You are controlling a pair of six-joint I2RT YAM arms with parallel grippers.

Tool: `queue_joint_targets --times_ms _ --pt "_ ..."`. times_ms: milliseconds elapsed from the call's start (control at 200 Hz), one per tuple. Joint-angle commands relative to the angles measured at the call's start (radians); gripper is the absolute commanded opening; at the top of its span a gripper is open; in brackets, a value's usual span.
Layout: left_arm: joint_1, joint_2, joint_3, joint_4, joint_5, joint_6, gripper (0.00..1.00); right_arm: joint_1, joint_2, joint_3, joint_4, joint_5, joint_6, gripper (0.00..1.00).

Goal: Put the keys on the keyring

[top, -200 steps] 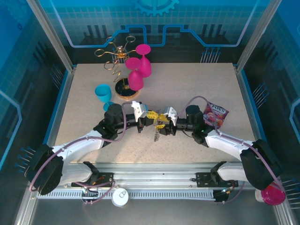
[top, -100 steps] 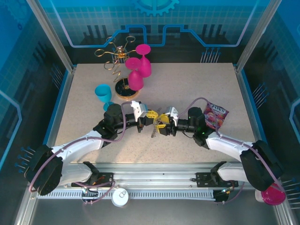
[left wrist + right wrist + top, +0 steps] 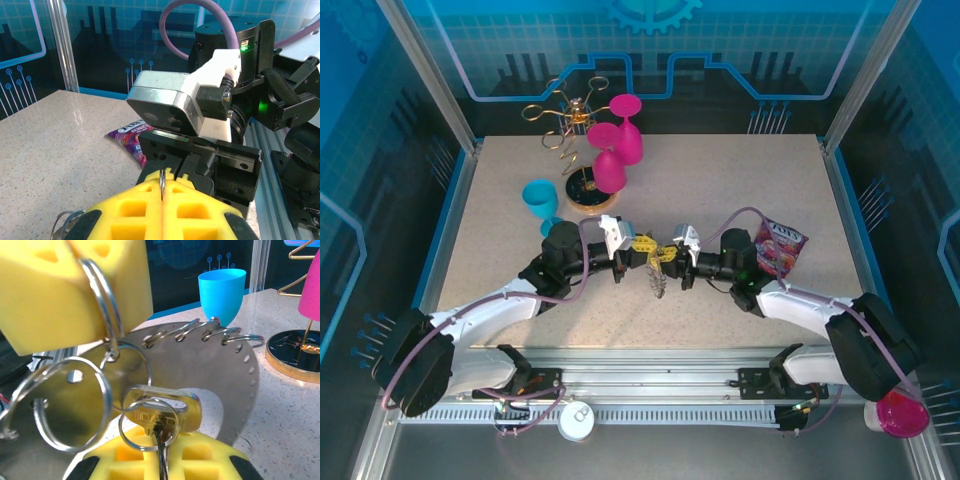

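My two grippers meet tip to tip above the table's middle. The left gripper (image 3: 642, 246) (image 3: 162, 186) is shut on a thin silvery split ring (image 3: 102, 297). That ring hooks into the rim of the keyring (image 3: 220, 365), a grey metal disc with punched holes and several wire links along its edge. The disc hangs between the grippers (image 3: 658, 281). The right gripper (image 3: 669, 256) (image 3: 162, 442) is shut on the keys (image 3: 162, 410): a brass-coloured key head carrying its own small split ring, the blades hidden between the yellow fingers (image 3: 210, 455). The key head lies against the disc.
A blue goblet (image 3: 540, 200) and a gold wire rack (image 3: 582, 190) with pink goblets (image 3: 612, 165) stand behind the left arm. A purple snack packet (image 3: 778, 243) lies beside the right arm. The speckled table (image 3: 720, 180) has free room at the back right.
The right gripper has shifted slightly, ending a little higher but still below the left one. The hanging disc has swung a little beneath them. The left grip is unchanged; the right gripper has closed.
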Motion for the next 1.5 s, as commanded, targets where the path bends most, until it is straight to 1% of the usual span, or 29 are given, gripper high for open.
queue_joint_targets --times_ms 0,170,370,550,695,851,911,926,1001,1096,1306,1341,1386,1446,1496 --pt "0.000 -0.029 0.007 0.016 -0.009 0.008 0.00 -0.018 -0.051 -0.005 -0.064 0.016 -0.026 0.00" --pt "0.001 -0.039 0.015 -0.039 -0.005 0.052 0.00 -0.034 -0.129 0.021 -0.292 0.088 -0.100 0.00" --pt "0.001 -0.049 0.032 -0.127 0.005 0.120 0.00 -0.051 -0.193 0.111 -0.589 0.086 -0.234 0.00" --pt "0.001 -0.049 0.038 -0.155 0.022 0.160 0.00 -0.056 -0.183 0.224 -0.808 0.094 -0.314 0.00" --pt "0.000 -0.048 0.047 -0.190 0.038 0.185 0.00 -0.054 -0.151 0.314 -0.939 0.102 -0.370 0.00" --pt "0.000 -0.052 0.057 -0.270 0.009 0.236 0.00 -0.051 -0.142 0.385 -1.014 0.108 -0.404 0.00" --pt "-0.002 -0.047 0.071 -0.325 -0.001 0.269 0.00 -0.040 -0.137 0.399 -1.044 0.108 -0.415 0.00" --pt "-0.003 -0.044 0.075 -0.337 -0.004 0.276 0.00 -0.037 -0.135 0.429 -1.055 0.109 -0.420 0.00" --pt "-0.007 -0.031 0.084 -0.376 -0.013 0.303 0.00 -0.016 -0.126 0.467 -1.098 0.113 -0.445 0.00" --pt "-0.007 -0.016 0.083 -0.379 -0.019 0.309 0.00 0.002 -0.122 0.494 -1.129 0.114 -0.462 0.00" --pt "-0.008 -0.009 0.068 -0.367 -0.046 0.292 0.00 0.009 -0.119 0.511 -1.142 0.118 -0.461 0.00" --pt "-0.007 -0.010 0.064 -0.365 -0.052 0.288 0.05 0.009 -0.118 0.514 -1.142 0.114 -0.459 0.00" --pt "-0.007 -0.013 0.060 -0.365 -0.056 0.287 0.07 0.009 -0.115 0.515 -1.139 0.110 -0.456 0.00" --pt "-0.008 -0.017 0.055 -0.364 -0.053 0.286 0.03 0.012 -0.115 0.515 -1.130 0.103 -0.452 0.00" --pt "-0.007 -0.019 0.052 -0.366 -0.057 0.285 0.04 0.014 -0.115 0.513 -1.119 0.098 -0.443 0.00"
